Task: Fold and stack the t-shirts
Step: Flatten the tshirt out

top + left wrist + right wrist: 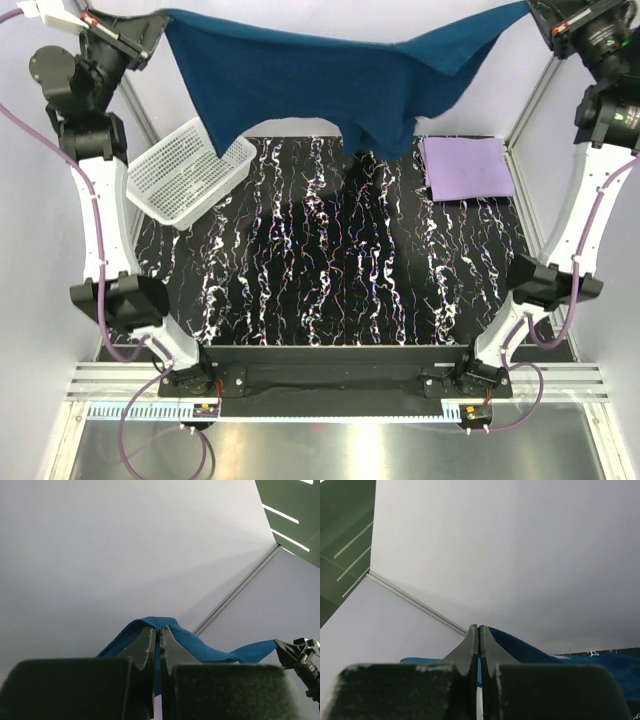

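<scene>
Two shirts on this rig, one basket, two arms. The dark teal t-shirt (330, 80) is up in the air, strung across the far side of the table between both arms, and the side facing the top camera is just plain blue cloth. The left gripper (159, 630) is pinched tight on one corner of it. The right gripper (479, 629) is clamped on the other, blue fabric poking out past the fingertips in both wrist views. The shirt sags in the middle, with one flap dangling low over the back of the table; can't tell if it touches.

The lavender t-shirt (465, 167) sits folded in a neat rectangle at the far right corner, just beside that dangling flap. The white perforated basket (190, 170) is tilted at the far left edge, partly under the teal cloth. Between those and the arm bases it's all black marbled tabletop (330, 290).
</scene>
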{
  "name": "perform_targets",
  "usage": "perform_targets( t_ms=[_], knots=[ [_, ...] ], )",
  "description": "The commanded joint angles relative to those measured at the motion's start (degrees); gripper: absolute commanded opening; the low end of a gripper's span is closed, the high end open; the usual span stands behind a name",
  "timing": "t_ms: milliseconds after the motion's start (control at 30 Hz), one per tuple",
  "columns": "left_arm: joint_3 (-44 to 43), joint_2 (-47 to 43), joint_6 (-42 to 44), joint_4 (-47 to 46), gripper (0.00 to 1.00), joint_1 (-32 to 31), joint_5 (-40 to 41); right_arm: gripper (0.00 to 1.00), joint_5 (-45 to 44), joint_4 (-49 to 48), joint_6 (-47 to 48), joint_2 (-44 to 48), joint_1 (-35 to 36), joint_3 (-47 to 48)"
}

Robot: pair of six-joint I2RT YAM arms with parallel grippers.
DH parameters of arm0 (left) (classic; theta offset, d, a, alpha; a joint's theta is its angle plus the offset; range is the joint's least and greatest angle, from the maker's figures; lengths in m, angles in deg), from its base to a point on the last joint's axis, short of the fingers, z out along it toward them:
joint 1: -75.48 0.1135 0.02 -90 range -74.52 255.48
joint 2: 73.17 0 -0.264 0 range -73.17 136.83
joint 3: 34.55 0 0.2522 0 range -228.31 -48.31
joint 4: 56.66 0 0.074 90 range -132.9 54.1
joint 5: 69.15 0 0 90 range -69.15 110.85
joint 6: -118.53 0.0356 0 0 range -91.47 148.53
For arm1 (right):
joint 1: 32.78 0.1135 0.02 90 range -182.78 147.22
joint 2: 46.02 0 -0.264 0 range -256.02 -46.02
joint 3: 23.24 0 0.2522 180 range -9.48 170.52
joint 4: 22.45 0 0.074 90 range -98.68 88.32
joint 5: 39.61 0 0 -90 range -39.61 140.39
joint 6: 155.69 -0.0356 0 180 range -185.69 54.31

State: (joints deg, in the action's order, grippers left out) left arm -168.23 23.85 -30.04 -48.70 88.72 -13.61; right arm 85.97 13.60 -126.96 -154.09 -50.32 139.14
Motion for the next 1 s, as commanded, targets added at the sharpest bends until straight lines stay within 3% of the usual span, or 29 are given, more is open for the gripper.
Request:
perform_targets(
  t_ms=[0,400,500,633,700,833,967],
  knots=[
    [6.6,-8.4,0.2,-3.4,0.00,0.7,-3.1,0.00,0.1,4.0,3.3,6.0,-1.2,0.7],
    [22.5,-33.8,12.7,20.7,0.00,-1.5,7.4,0.00,-11.1,23.2,23.5,28.1,-3.7,-1.6],
    [23.6,-39.1,16.7,29.0,0.00,-2.9,14.3,0.00,-16.4,27.0,26.2,34.1,-3.6,-2.1],
    [22.6,-48.9,20.8,41.5,0.00,-7.7,33.2,0.00,-25.4,31.9,29.5,41.4,-3.1,-2.1],
    [22.7,-51.6,23.4,46.0,0.00,-9.7,38.9,0.00,-32.3,34.6,31.1,45.3,-1.7,-2.4],
    [23.1,-57.2,28.4,48.9,0.00,-16.6,52.3,0.00,-37.9,35.2,32.9,49.4,-0.1,-2.5],
    [20.6,-59.0,32.3,49.2,0.00,-18.7,56.4,0.00,-37.0,33.1,32.7,50.0,0.1,2.7]
  ],
)
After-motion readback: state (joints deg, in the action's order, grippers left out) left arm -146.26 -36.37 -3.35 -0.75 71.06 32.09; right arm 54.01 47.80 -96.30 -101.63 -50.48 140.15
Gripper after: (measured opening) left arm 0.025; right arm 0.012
